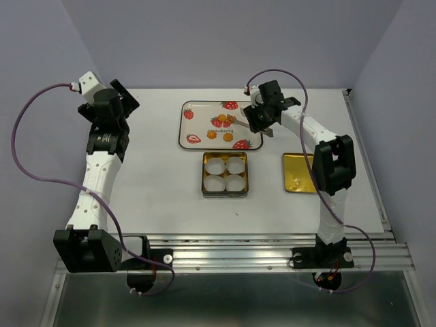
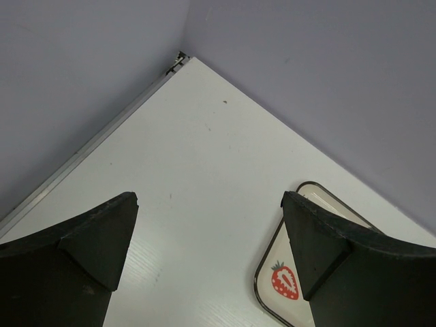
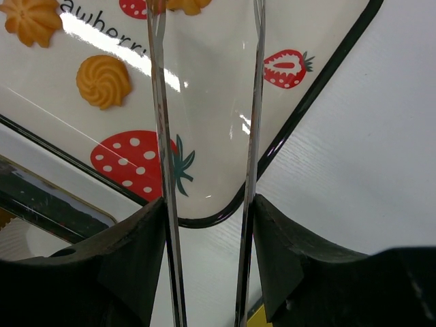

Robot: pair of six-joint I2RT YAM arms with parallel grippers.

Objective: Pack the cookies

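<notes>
A white rectangular table [image 1: 157,184] carries a square gold metal tin [image 1: 225,195] near its middle. The tin holds four white paper cups [image 1: 215,165] in a two-by-two grid. At the tin's 12 o'clock, apart from it, lies a cream rectangular tray [image 1: 204,117] with a dark rim and printed red strawberries [image 3: 136,160]. A flat gold square lid [image 1: 298,174] lies at the tin's 3 o'clock. Thin shiny metal tongs [image 3: 162,122] reach over the tray's 4 o'clock corner.

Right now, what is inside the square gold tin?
Four white paper cups sit in the tin, each empty. None of the cookies is packed yet. The tin's floor under the cups is covered.
</notes>
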